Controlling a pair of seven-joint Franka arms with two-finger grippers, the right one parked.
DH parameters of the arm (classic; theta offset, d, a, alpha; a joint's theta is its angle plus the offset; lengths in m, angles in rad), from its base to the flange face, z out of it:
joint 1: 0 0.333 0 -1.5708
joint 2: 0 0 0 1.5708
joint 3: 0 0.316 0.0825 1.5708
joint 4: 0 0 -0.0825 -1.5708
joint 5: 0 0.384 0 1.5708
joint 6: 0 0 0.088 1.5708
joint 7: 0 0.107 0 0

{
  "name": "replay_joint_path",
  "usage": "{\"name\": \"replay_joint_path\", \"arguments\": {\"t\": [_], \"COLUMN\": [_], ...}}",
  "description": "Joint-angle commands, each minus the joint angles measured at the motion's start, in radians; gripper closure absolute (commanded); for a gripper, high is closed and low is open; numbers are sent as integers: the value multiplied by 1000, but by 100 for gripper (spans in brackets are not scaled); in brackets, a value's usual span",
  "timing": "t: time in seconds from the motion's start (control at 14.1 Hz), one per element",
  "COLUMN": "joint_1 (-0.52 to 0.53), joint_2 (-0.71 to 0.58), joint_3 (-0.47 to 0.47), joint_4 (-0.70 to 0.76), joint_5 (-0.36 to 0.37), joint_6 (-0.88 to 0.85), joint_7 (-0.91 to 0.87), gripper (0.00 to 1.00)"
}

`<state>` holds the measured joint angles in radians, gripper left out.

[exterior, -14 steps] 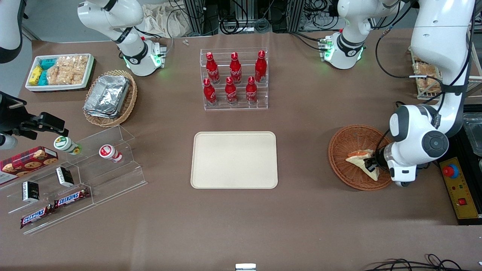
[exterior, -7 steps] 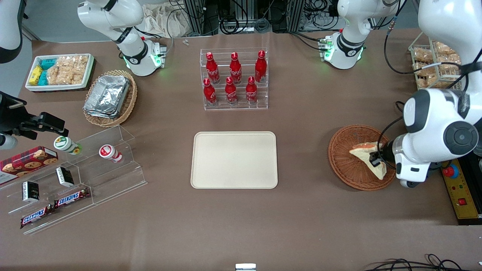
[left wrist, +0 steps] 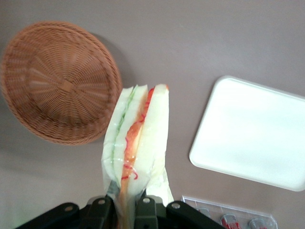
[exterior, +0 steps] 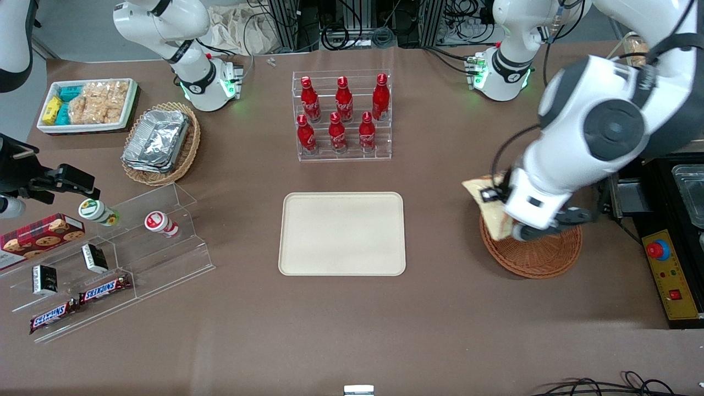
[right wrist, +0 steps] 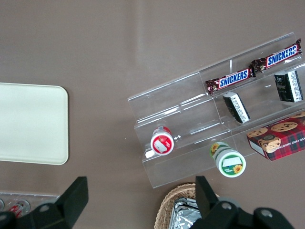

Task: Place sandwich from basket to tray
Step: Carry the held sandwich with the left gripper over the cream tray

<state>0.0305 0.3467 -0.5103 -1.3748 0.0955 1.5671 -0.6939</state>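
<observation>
Seen from the front, the sandwich (exterior: 484, 206) hangs clear above the rim of the basket (exterior: 542, 256), at the edge nearest the tray (exterior: 342, 233). It is a pale bread wedge, pointing toward the tray, with one corner dipping toward the wicker. The claw (exterior: 491, 194) clamps it near its upper edge, and the arm's white wrist covers much of the basket. The tray sits bare on the brown desk (exterior: 440, 308), well apart from the basket.

From the left wrist, the sandwich (left wrist: 138, 148) shows its cut edge: three white slices with a green streak between two of them and orange-red filling between the next two, inside clear wrapping. The claw (left wrist: 125, 210) grips its narrow end between black fingers (left wrist: 145, 212). The basket (left wrist: 59, 81) lies empty below, with the tray (left wrist: 252, 133) apart from it.
</observation>
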Motion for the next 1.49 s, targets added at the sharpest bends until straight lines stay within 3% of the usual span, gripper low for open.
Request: {"name": "replay_joint_path", "arguments": {"t": [0.0,0.57,0.85,1.06,1.28,1.35,1.42], "joint_1": [-78,-241,-299,-313,-313,-313,-313], "joint_2": [55,339,500,558,587,591,589], "joint_3": [-19,-16,-8,-2,-2,-2,-2], "joint_4": [40,52,131,137,134,134,134], "joint_5": [24,171,237,303,308,309,308], "joint_6": [-9,266,355,402,439,441,441], "joint_7": [11,-35,-35,-35,-35,-35,-39], "gripper": [83,83,82,81,79,72,49]}}
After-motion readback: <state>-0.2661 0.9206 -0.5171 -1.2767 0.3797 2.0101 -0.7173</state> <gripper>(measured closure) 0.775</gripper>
